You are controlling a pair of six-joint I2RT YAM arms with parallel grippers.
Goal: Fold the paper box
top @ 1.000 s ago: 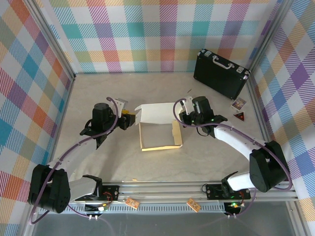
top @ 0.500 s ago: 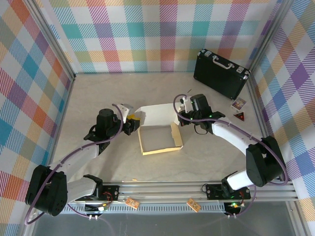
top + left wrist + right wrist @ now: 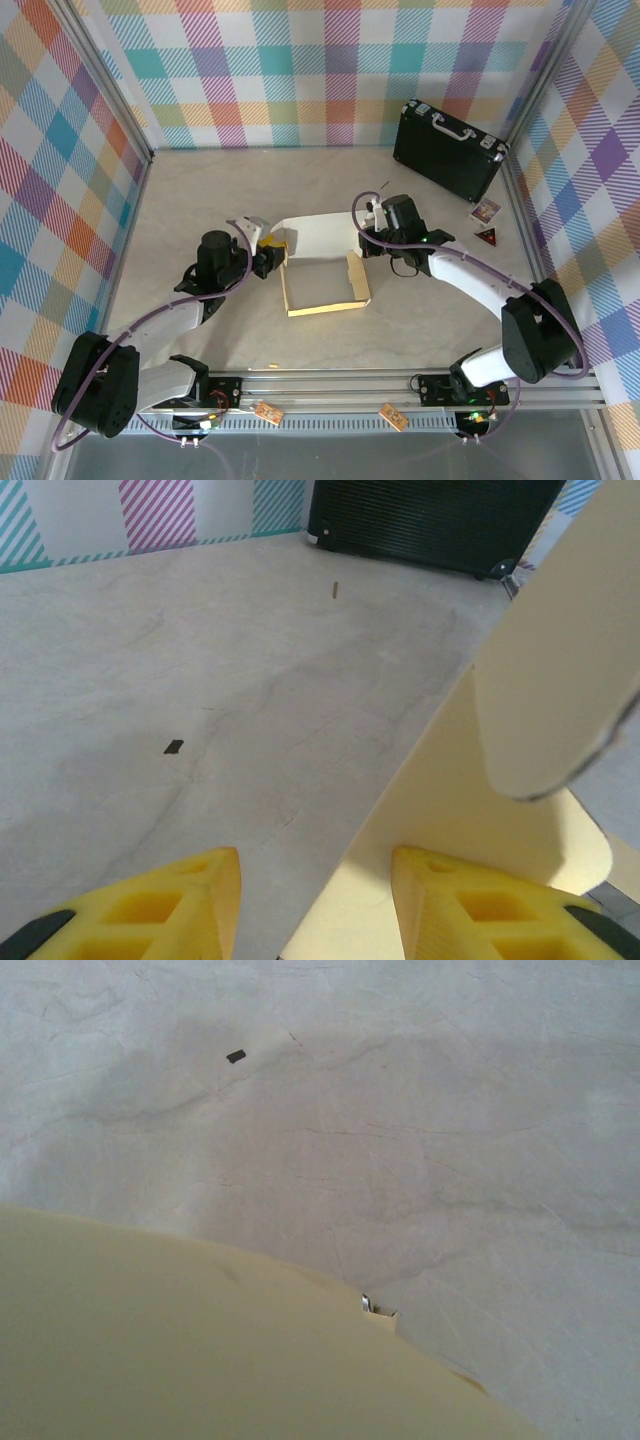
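- Paper box [image 3: 322,268], thin die-cut cardboard, tan on one face and white on the other. It sits part-formed on the pale mottled table [image 3: 200,190], between the two sets of fingers. White rear flap is raised, low walls are up.
- Left gripper [image 3: 274,251]: yellow fingers [image 3: 170,905] parted, bare table showing in the gap. The edge of a tan panel [image 3: 520,680] runs up between them, with the right-hand tip against the card. Not clamped.
- Right gripper [image 3: 366,232]: jaws closed at the box's right rear corner, tan card [image 3: 150,1350] just beneath. Cannot tell whether it is pinching or only pressing.
- Handling, judged: light, springy, easily creased, and likely to skid on the table. Take flaps by their edges near the score lines and brace the opposite wall.
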